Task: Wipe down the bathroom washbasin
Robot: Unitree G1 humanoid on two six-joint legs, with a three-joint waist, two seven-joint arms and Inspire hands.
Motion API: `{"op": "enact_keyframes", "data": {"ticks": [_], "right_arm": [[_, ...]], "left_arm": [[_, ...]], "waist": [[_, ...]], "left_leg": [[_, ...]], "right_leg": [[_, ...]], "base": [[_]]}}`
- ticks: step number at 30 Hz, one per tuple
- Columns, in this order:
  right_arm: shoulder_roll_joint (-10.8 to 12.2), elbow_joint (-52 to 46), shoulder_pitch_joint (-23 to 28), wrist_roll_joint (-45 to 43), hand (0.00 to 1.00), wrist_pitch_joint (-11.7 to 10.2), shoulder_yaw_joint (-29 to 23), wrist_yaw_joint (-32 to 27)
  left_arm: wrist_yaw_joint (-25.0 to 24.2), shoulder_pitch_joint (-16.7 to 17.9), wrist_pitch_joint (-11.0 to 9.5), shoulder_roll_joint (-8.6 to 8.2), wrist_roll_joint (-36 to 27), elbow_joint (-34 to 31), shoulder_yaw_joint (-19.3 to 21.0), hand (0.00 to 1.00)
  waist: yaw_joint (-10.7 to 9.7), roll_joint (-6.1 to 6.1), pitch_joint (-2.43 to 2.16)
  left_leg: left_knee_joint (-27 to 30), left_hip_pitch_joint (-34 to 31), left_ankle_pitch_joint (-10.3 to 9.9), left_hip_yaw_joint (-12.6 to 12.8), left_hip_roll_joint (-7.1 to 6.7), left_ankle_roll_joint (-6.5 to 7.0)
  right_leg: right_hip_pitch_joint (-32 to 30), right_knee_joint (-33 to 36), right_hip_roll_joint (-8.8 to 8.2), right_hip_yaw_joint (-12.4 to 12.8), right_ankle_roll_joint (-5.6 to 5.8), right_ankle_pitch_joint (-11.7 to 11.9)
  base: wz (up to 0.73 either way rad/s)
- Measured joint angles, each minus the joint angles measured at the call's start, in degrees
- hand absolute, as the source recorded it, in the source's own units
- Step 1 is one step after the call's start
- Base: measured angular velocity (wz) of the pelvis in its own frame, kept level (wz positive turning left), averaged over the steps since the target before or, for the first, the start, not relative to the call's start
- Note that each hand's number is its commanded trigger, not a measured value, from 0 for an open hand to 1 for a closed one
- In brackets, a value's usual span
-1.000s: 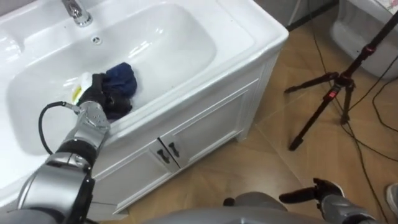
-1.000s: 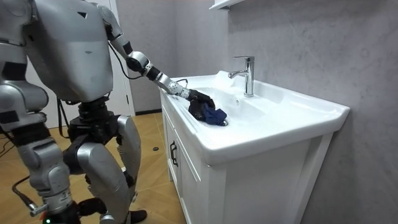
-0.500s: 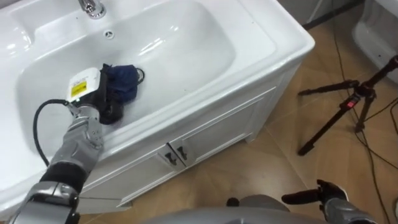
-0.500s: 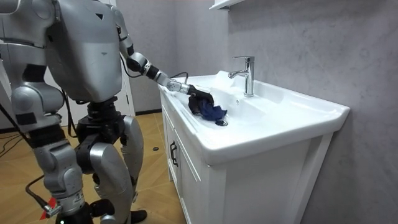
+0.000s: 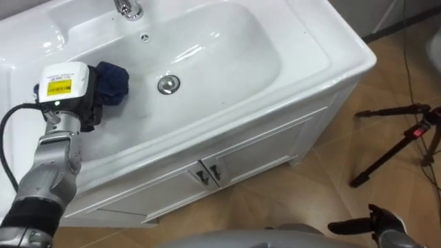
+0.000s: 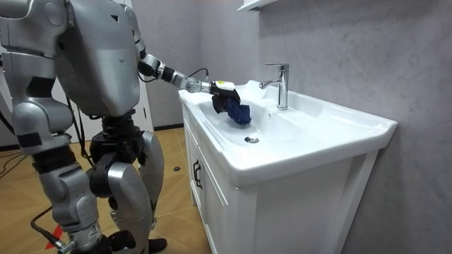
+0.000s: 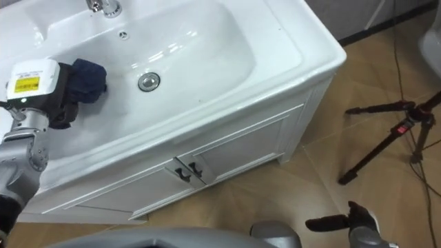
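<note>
"Where's the cloth [image 5: 112, 78]?"
"On the basin's [image 5: 324, 52] left slope, gripped by the left hand [image 5: 83, 110], it seems. Right hand [image 5: 358, 224] hangs slack."
"Finished?"
"Probably not; most of the bowl likely needs wiping."

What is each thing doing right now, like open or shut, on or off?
left robot hand: shut on the blue cloth
blue cloth: bunched, pressed on the basin wall
faucet: off, no water running
cabinet doors: shut
right robot hand: open, idle down low
</note>
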Motion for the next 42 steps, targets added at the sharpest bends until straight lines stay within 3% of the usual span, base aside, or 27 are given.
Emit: {"op": "enact_keyframes", "data": {"ticks": [8,12,16,22,28,33,38,42], "right_arm": [[-0.3,0.1,1.7,-9.7,0.0,0.7,-2.2,0.5],[-0.3,-0.1,3.1,-12.0,0.0,1.8,-2.2,0.6],[-0.3,-1.5,3.1,-12.5,0.0,1.7,-2.2,1.6],[-0.3,-1.7,3.0,-12.4,0.0,1.7,-2.2,1.6],[0.0,-1.7,3.0,-12.4,0.0,1.7,-2.3,1.1],[0.6,-1.7,3.1,-12.5,0.0,1.6,-2.3,0.2],[1.5,-1.2,3.2,-12.4,0.0,1.6,-2.3,0.2],[1.7,-0.9,3.5,-12.5,0.0,1.6,-2.2,0.2]], "left_arm": [[-1.5,4.9,1.7,0.24,3.7,-2.2,1.3,1.0],[-1.8,6.4,2.2,0.24,3.7,-2.3,2.4,1.0],[-2.1,6.7,2.2,0.22,3.4,-2.7,3.1,1.0],[-2.0,6.8,1.5,0.16,2.9,-2.7,3.5,1.0],[-1.2,6.8,0.7,-1.96,2.6,-4.5,7.8,1.0],[2.8,6.8,0.3,-2.36,-3.3,-11.8,9.6,1.0],[5.6,6.8,-1.1,-3.22,-7.5,-14.7,11.3,1.0],[6.5,6.1,-1.4,-5.47,-10.6,-14.6,11.2,1.0]], "waist": [[0.1,0.6,-0.57],[0.4,0.52,-0.51],[0.6,0.04,-0.29],[1.0,-0.64,-0.31],[1.3,-0.7,-0.37],[1.5,-0.96,-0.19],[1.0,-1.35,0.09],[0.8,-1.65,0.29]], "left_leg": [[0.0,0.1,0.0,0.2,-0.02,-0.01],[-0.1,0.8,0.1,0.2,0.06,-0.19],[0.1,1.0,0.1,0.2,0.06,-0.25],[0.1,1.9,0.2,0.0,0.06,-0.29],[0.1,1.9,0.2,-0.3,0.04,-0.29],[0.0,1.9,0.2,-0.5,0.02,-0.3],[0.0,1.9,0.2,-0.7,0.0,-0.32],[0.0,2.0,0.2,-1.5,-0.11,-0.32]], "right_leg": [[0.3,0.2,-0.06,-0.2,0.01,0.0],[0.5,0.5,-0.01,-0.2,-0.06,-0.1],[0.3,1.2,-0.09,-0.1,-0.1,-0.4],[1.3,1.1,-0.13,-0.1,-0.09,-0.4],[1.3,1.1,-0.17,-0.6,-0.1,-0.4],[1.4,1.1,-0.18,-0.8,-0.11,-0.4],[1.6,1.1,-0.2,-1.0,-0.13,-0.4],[2.1,1.0,-0.27,-1.3,-0.07,-0.5]], "base": [[0.01],[-0.01],[0.01],[0.01],[0.01],[0.02],[0.02],[0.08]]}}
